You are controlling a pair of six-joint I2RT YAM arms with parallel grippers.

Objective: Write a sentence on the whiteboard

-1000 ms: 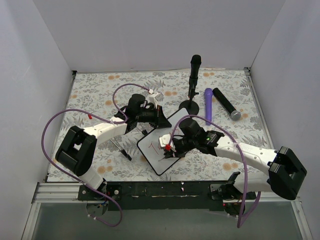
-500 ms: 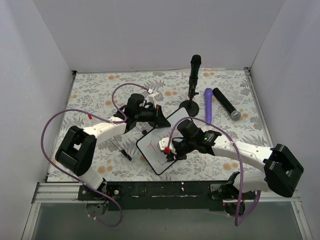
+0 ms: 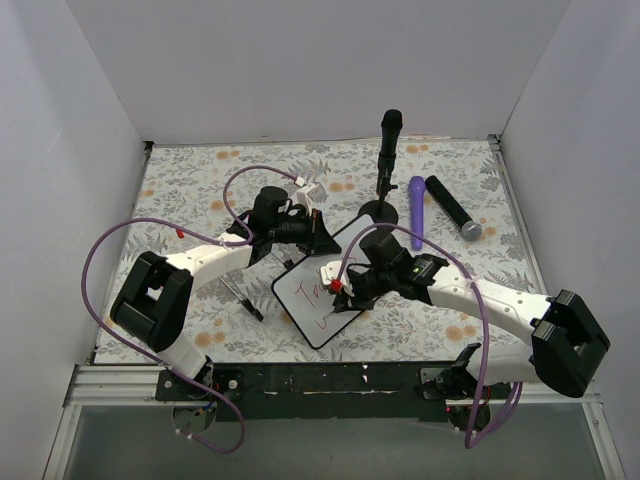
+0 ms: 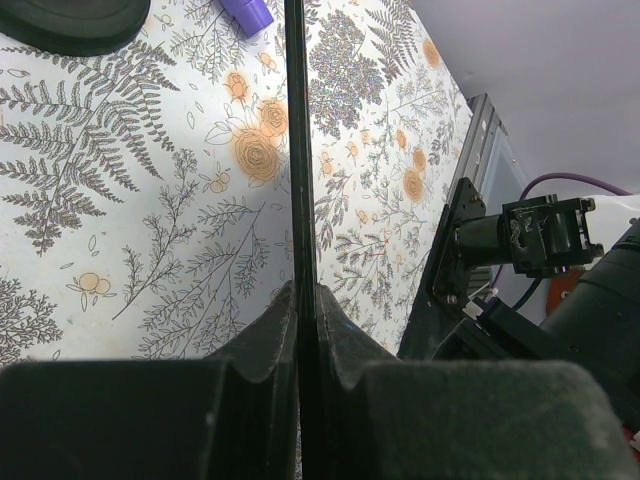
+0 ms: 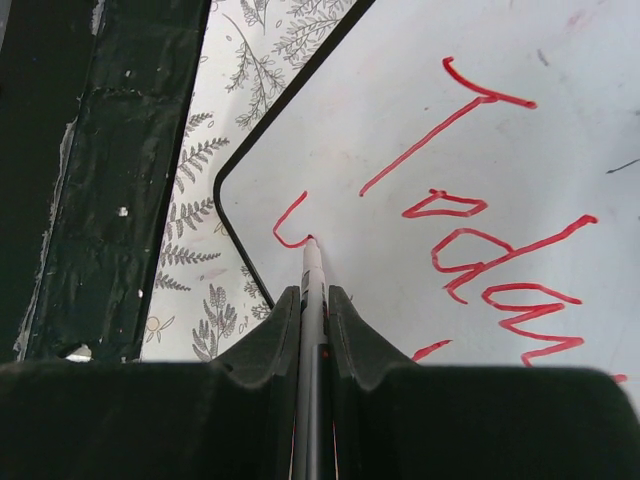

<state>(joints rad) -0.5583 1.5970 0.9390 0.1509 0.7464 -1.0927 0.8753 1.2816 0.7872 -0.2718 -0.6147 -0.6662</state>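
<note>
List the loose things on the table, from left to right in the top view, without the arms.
two thin pen-like sticks with black ends → whiteboard → upright black microphone on its stand → purple cylinder → black microphone lying flat

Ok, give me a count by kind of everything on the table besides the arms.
Whiteboard: 1
Marker, in right pincer: 1
Mic on stand: 1
Loose cylinders, purple one and black one: 2
Thin sticks with black ends: 2
Total: 7

This is a robot lab test cell: plain white walls (image 3: 300, 60) enclose a fern-print tablecloth (image 3: 190, 180), with two robot arms (image 3: 205, 262) bolted to a mounting rail (image 3: 300, 381).
</note>
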